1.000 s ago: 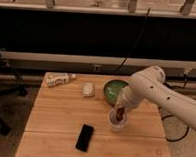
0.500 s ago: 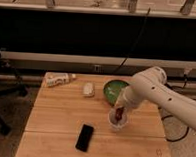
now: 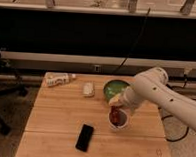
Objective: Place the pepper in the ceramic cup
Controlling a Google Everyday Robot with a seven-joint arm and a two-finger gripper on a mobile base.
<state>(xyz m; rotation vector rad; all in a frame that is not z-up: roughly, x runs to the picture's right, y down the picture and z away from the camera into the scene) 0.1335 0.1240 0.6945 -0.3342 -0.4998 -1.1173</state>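
A white ceramic cup (image 3: 116, 124) stands on the wooden table (image 3: 59, 115), right of centre. A red pepper (image 3: 116, 115) sits in the cup's mouth, sticking up a little. My gripper (image 3: 116, 105) hangs right above the cup on the white arm (image 3: 158, 94), which reaches in from the right. Its tips are at the pepper's top.
A green bowl (image 3: 113, 88) stands just behind the cup. A small white object (image 3: 88, 89) lies left of the bowl, and a bottle (image 3: 59, 79) lies on its side at the back left. A black phone (image 3: 84, 137) lies near the front edge.
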